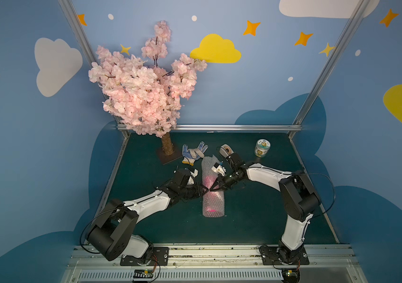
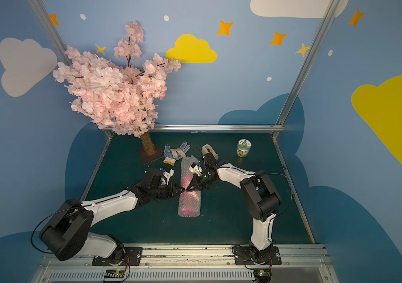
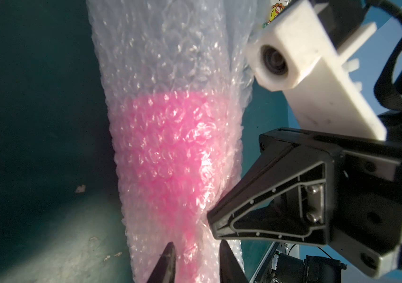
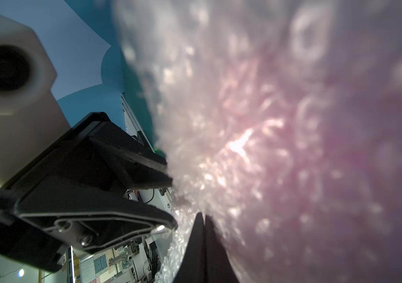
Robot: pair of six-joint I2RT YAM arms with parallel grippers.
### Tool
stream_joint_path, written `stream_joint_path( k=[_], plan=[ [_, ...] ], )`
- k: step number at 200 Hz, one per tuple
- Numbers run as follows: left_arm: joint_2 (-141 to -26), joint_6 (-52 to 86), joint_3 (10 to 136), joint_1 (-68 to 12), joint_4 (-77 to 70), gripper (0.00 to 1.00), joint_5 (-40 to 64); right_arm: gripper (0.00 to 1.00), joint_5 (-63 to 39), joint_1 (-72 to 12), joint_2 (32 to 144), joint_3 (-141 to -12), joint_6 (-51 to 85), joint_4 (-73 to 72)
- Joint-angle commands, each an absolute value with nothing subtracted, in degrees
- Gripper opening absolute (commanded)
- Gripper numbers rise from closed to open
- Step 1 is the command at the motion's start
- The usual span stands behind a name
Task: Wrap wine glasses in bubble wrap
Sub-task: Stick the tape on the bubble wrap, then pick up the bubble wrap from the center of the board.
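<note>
The bubble wrap [image 1: 213, 201] [image 2: 190, 203] lies on the green table as a rolled tube, running from near to far. The pink wine glass [image 1: 208, 180] [image 3: 170, 152] shows through it. My left gripper [image 1: 206, 190] [image 3: 197, 254] reaches in from the left at mid-roll. Its fingers [image 3: 168, 257] are a little apart over the narrowing pink part. My right gripper [image 1: 211, 190] [image 4: 203, 215] comes from the right with its jaws shut tight. Its tip presses the wrap beside the left one. Whether film is caught between its jaws is hidden.
Beyond the roll lie a blue-dotted white glove [image 1: 193, 152] and a tape dispenser [image 1: 226, 150]. A small green-labelled jar [image 1: 262, 147] stands at the back right. The blossom tree's trunk [image 1: 167, 145] and its base plate are at the back left. A metal rail [image 1: 219, 127] bounds the far edge.
</note>
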State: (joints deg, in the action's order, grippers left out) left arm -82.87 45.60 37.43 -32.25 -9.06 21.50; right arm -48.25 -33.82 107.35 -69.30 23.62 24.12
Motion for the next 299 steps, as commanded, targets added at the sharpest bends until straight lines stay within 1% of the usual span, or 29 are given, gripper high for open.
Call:
stream_joint_path(
  k=[1, 33, 54, 60, 78, 94, 115, 120, 128, 137, 158, 170, 188, 205, 251, 255, 282, 299],
  plan=[
    [-85.5, 45.2, 37.8, -32.3, -9.7, 0.3, 22.5, 0.05, -48.5, -33.4, 106.2, -68.7, 23.6, 23.7],
    [-87.9, 45.3, 38.5, -32.6, -10.1, 0.26, 21.9, 0.06, -48.6, -33.3, 106.7, -68.6, 23.6, 23.6],
    [-87.7, 45.3, 38.6, -32.6, -10.4, 0.24, 22.1, 0.1, -49.6, -33.3, 105.6, -68.6, 23.4, 23.6],
    [-87.4, 45.3, 38.6, -32.5, -10.4, 0.24, 22.2, 0.13, -50.0, -33.1, 104.8, -68.4, 23.5, 23.6],
    [-86.1, 45.1, 38.7, -32.6, -9.3, 0.27, 21.9, 0.28, -49.5, -32.1, 101.3, -68.0, 23.3, 24.3],
    [-84.6, 44.8, 39.1, -32.4, -7.5, 0.31, 21.2, 0.4, -47.0, -30.5, 98.2, -68.1, 21.7, 27.2],
    [-82.2, 44.4, 39.6, -31.8, -4.7, 0.35, 20.0, 0.68, -43.7, -27.4, 95.6, -67.1, 20.2, 29.9],
    [-81.6, 44.3, 39.9, -31.7, -3.7, 0.37, 19.7, 0.73, -43.1, -26.5, 95.3, -66.7, 20.3, 30.0],
    [-81.0, 44.0, 40.6, -31.2, -1.9, 0.4, 19.4, 0.79, -42.4, -25.3, 95.1, -66.2, 19.9, 30.1],
    [-80.0, 43.8, 41.3, -30.7, 0.2, 0.45, 18.6, 0.82, -42.1, -24.4, 95.8, -66.3, 19.3, 30.6],
    [-78.4, 44.4, 42.6, -29.0, 6.0, 0.57, 13.9, 0.83, -42.9, -24.2, 99.2, -67.1, 18.2, 30.8],
    [-78.4, 43.9, 42.7, -28.1, 6.9, 0.61, 10.1, 0.83, -44.4, -24.4, 100.9, -66.6, 18.5, 28.4],
    [-81.8, 43.4, 44.7, -26.5, 8.4, 0.6, 9.0, 0.83, -44.9, -24.6, 102.6, -64.8, 20.0, 23.1],
    [-86.5, 41.7, 47.8, -25.3, 9.9, 0.57, 11.4, 0.83, -46.1, -24.7, 104.3, -63.4, 21.9, 18.0],
    [-96.5, 41.2, 50.9, -25.4, 4.6, 0.53, 13.0, 0.84, -49.7, -25.8, 108.6, -61.9, 24.5, 9.4],
    [-97.2, 41.0, 51.2, -25.4, 4.2, 0.53, 14.7, 0.84, -50.2, -26.0, 108.9, -61.9, 24.8, 8.6],
    [-101.7, 40.4, 53.7, -25.3, 2.0, 0.53, 17.7, 0.84, -52.1, -27.1, 110.9, -62.0, 26.6, 3.3],
    [-104.1, 40.3, 55.1, -25.3, 0.9, 0.5, 19.7, 0.84, -53.6, -27.8, 112.1, -62.5, 27.5, 0.9]
  ],
)
